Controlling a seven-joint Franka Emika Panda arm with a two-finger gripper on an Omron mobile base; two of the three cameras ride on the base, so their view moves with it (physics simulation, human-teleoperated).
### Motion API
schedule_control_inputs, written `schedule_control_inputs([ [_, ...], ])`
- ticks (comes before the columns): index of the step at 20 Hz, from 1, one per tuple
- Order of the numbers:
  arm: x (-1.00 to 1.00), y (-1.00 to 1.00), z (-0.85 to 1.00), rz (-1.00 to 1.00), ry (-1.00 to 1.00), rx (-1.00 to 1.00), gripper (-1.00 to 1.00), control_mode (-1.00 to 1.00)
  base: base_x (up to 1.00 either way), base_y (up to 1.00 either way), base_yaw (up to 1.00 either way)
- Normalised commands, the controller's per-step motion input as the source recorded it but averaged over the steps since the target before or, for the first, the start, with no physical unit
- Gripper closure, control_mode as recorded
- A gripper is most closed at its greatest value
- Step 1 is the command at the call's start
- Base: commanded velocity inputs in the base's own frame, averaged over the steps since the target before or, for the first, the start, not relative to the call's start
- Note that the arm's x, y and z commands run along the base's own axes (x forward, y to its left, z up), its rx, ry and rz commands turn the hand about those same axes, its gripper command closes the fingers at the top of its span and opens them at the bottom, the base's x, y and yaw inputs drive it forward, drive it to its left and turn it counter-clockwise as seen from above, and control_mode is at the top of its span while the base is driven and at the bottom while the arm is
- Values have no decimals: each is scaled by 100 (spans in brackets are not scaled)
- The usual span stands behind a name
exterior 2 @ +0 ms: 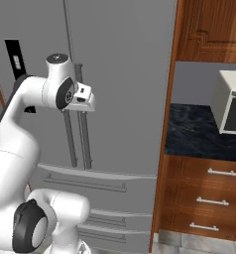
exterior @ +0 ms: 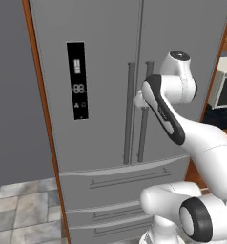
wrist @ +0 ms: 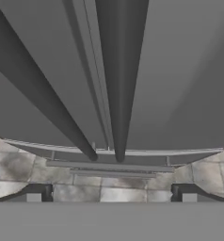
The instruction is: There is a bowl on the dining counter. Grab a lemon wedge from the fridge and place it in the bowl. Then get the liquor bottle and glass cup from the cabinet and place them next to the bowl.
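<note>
The fridge [exterior: 110, 119] is the biggest thing here: tall, grey, both French doors shut, its black display panel [exterior: 77, 80] on the left door and drawers [exterior: 120, 178] below. At 3 o'clock of it in the right base view stands wooden cabinetry [exterior 2: 209, 30] over a dark tabletop [exterior 2: 194, 131] carrying a pale microwave [exterior 2: 231, 104], with drawer fronts [exterior 2: 204, 198] beneath.

The arm [exterior: 201, 143] reaches up toward the door seam, its hand close to the two bar handles [exterior: 129, 112] at the fridge's middle. In the hand view the handles run from 12 o'clock down past centre, with tiled floor [wrist: 20, 164] beyond.

The gripper [wrist: 111, 197] is spread wide and pinches nothing; its fingertips [wrist: 34, 195] stand apart at 6 o'clock, short of the handles.

By my reading the task is barely begun. The fridge is unopened, so the lemon wedge is presumably inside it. Opening a door, fetching the wedge, filling the bowl, then bottle and cup all remain.
</note>
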Motion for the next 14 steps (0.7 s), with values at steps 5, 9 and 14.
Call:
schedule_control_inputs([
  [5, 35, 5, -1, -5, -31, 1, -100, -100, 0, 0, 0],
  [9, 25, -11, 0, -8, -26, 5, -100, -100, 0, 0, 0],
  [14, 49, 1, 0, -3, -12, 2, -100, -100, 0, 0, 0],
])
